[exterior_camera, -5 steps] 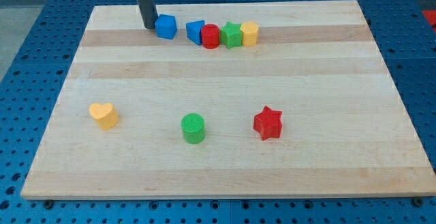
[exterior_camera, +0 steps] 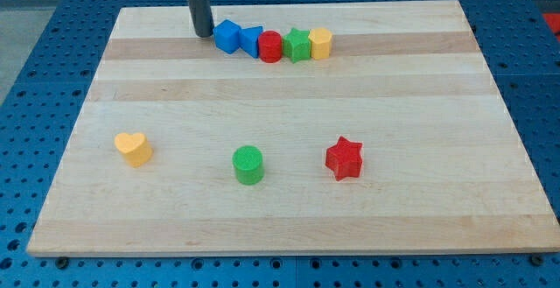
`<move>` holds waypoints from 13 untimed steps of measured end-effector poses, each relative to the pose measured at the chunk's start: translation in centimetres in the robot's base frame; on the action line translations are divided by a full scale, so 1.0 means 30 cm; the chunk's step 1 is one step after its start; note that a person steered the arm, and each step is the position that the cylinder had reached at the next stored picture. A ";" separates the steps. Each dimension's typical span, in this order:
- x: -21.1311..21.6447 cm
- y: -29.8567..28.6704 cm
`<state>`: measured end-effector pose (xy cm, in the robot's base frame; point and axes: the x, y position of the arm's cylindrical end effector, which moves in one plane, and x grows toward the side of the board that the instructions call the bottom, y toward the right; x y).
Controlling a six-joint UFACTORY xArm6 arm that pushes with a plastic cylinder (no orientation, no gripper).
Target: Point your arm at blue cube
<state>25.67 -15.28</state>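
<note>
Our tip, a bare rod tool holding nothing, sits just left of the blue cube; we should stop short, avoiding any shove.

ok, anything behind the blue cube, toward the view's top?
Only bare board shows behind the blue cube. My tip sits at its left side, close or touching, not behind it. The strip of board right behind the cube's top edge is in plain view.

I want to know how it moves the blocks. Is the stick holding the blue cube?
No, nothing is held. My tip is a plain rod end that cannot grasp; it stands right at the blue cube, on its side toward the view's left.
</note>
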 end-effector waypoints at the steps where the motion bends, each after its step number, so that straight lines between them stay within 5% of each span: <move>1: 0.052 -0.154; 4: 0.442 -0.484; 6: 0.467 -0.505; 10: 0.085 -0.393; 13: -0.147 0.110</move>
<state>21.26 -11.99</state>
